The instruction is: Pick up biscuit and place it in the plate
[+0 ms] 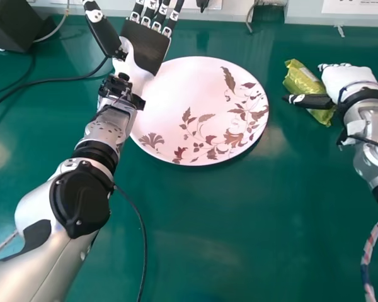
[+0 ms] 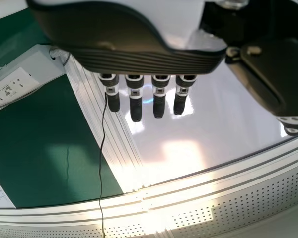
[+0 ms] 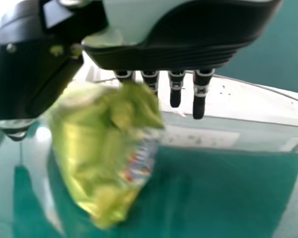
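Note:
The biscuit, a green-yellow packet point(image 1: 300, 80), lies at the right of the table in the head view. Right beside it is my right hand point(image 1: 348, 80), its thumb across the packet's near part. In the right wrist view the packet point(image 3: 102, 148) is close to the thumb side of my right hand point(image 3: 184, 39), whose fingers are extended, not curled round it. A round white plate with brown leaf patterns point(image 1: 183, 88) sits at the centre. My left hand point(image 1: 145, 47) is over the plate's upper left edge, fingers straight; its palm point(image 2: 139, 44) and fingers hold nothing.
A dark box point(image 1: 14, 24) stands at the far left, with black cables point(image 1: 47, 80) running over the green table point(image 1: 233, 233). White trunking with sockets point(image 2: 12, 88) borders the table's far side. A striped cord point(image 1: 367, 255) hangs by the right arm.

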You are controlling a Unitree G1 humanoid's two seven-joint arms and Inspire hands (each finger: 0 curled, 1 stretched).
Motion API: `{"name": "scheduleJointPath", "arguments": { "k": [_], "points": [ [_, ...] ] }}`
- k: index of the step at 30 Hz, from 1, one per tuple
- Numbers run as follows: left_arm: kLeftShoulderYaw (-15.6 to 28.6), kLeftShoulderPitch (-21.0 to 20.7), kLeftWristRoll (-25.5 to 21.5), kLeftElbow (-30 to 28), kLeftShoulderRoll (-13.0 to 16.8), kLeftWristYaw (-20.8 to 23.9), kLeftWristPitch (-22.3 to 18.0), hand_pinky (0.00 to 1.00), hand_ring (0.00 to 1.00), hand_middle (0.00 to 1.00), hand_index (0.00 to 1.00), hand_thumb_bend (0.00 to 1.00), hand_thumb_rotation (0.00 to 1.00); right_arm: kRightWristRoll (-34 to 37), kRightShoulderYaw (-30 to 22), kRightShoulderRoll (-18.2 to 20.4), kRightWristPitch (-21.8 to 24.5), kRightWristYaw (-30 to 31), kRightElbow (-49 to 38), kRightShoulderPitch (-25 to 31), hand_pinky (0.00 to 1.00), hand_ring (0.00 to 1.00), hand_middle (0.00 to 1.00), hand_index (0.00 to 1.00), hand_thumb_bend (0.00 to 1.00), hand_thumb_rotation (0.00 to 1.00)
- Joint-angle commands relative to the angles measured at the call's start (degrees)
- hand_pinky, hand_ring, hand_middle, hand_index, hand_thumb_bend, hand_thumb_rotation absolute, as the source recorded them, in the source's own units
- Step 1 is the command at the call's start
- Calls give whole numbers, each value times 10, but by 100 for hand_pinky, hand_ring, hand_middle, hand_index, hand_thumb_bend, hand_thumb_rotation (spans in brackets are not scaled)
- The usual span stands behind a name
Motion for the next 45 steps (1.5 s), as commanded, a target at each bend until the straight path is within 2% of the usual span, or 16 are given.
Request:
{"name": "scheduleJointPath", "arguments": {
  "k": [1, 5, 9, 12, 21, 34, 37, 39, 42, 45],
  "points": [
    [4, -7, -8, -1, 0, -7, 0, 100, 95, 98, 100, 100, 51, -3, 8, 1, 5, -13, 14, -11, 87, 100, 100, 100, 100, 69],
    [7, -8, -11, -1, 1, -9, 5, 100, 95, 98, 100, 100, 50, -3, 17, 3, 6, -27, 36, -17, 88, 100, 100, 100, 100, 66],
    [6, -8, -13, -1, 2, -8, 2, 100, 95, 99, 100, 100, 50, -2, 26, 4, 5, -25, 50, -22, 91, 100, 100, 100, 100, 69],
    [6, -8, -16, -1, 2, -8, 4, 100, 95, 99, 100, 100, 51, -2, 34, 3, 2, -25, 61, -26, 93, 100, 100, 100, 100, 68],
    [5, -8, -18, -2, 3, -6, 1, 100, 96, 100, 100, 100, 51, 3, 49, 10, 2, -27, 86, -33, 90, 100, 100, 100, 100, 67],
    [1, -8, -17, -2, 1, -14, -9, 100, 95, 99, 99, 100, 50, 15, 61, 10, -37, -60, 108, -26, 88, 100, 100, 100, 100, 67],
    [2, -8, -19, -2, 1, -16, -6, 100, 95, 99, 99, 100, 50, 20, 62, 8, -46, -60, 110, -25, 88, 100, 100, 100, 100, 62],
    [4, -9, -22, -2, 2, -18, 2, 100, 96, 100, 100, 100, 51, 28, 60, 6, -55, -48, 111, -26, 87, 100, 100, 100, 97, 55],
    [3, -10, -22, -1, 4, -17, 7, 100, 96, 100, 100, 100, 52, 43, 54, 1, -70, -40, 116, -27, 75, 97, 100, 100, 92, 46],
    [5, -11, -24, -1, 5, -12, 13, 100, 96, 100, 100, 100, 51, 56, 48, -5, -80, -39, 112, -24, 67, 91, 100, 100, 91, 40]
  ]
}}
